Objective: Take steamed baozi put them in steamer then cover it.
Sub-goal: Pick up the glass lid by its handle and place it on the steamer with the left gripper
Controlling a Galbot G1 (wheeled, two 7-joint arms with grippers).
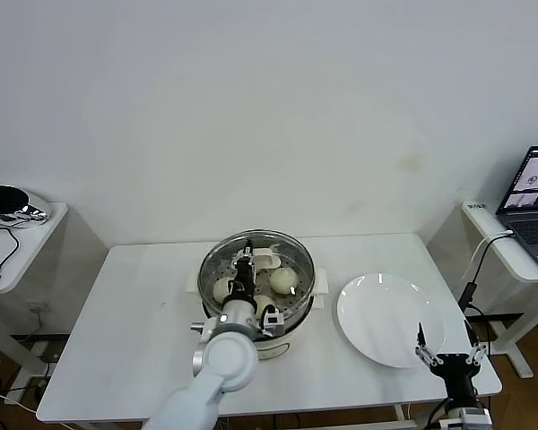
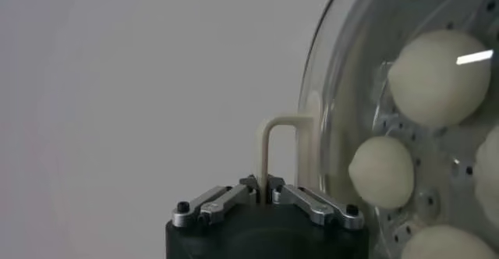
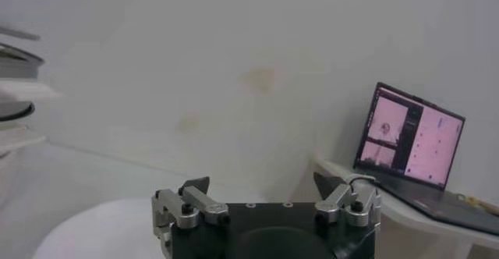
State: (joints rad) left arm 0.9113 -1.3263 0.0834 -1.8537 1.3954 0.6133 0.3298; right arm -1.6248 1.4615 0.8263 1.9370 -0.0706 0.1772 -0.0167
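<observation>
We are pinching the cream handle (image 2: 269,143) of the glass lid (image 1: 256,260) between the closed fingers (image 2: 300,199) of our left gripper (image 2: 262,186), and in the left wrist view the handle's thin upright bar is sitting right between the two fingertips. The lid is lying over the steel steamer (image 1: 287,336), its rim lining up with the pot's rim as far as we can tell, and our left arm is reaching over the pot from the near side. Through the glass we are seeing round cream-white buns (image 2: 438,77) resting on the perforated tray; the wrist view is showing four of them, some only partly, while the head view is showing two clearly. The steamer is standing near the middle of the white table (image 1: 125,331). To its right, just beside it, a flat white plate (image 1: 390,318) is lying bare. Our right gripper (image 1: 447,356) is hovering at the near right corner of the table, close to the plate's near edge, with its fingers (image 3: 191,202) spread wide and holding nothing. A laptop (image 1: 536,202) is sitting open on a side desk to the right.
</observation>
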